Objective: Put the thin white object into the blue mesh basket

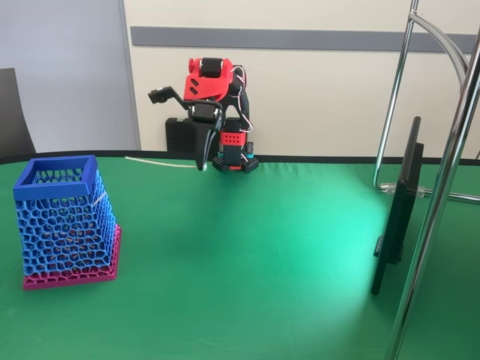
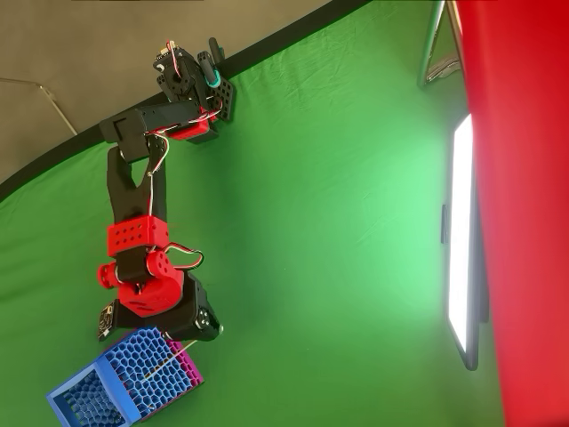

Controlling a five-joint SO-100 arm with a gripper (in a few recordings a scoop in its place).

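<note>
Hovering beside the blue mesh basket (image 2: 84, 390), your gripper (image 2: 191, 334) angles the thin white object (image 2: 167, 362) across it, seemingly for release; the jaws clamp it.

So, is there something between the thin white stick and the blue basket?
Nothing visible. In the overhead view the thin white stick lies across the side wall of the blue mesh basket, by the jaws; inside or outside, I cannot tell.

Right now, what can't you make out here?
- pincer jaws: fixed view, small and dark against the table edge, so the gap is unreadable.
- blue mesh basket interior: fixed view, the side-on mesh walls hide it.
</note>
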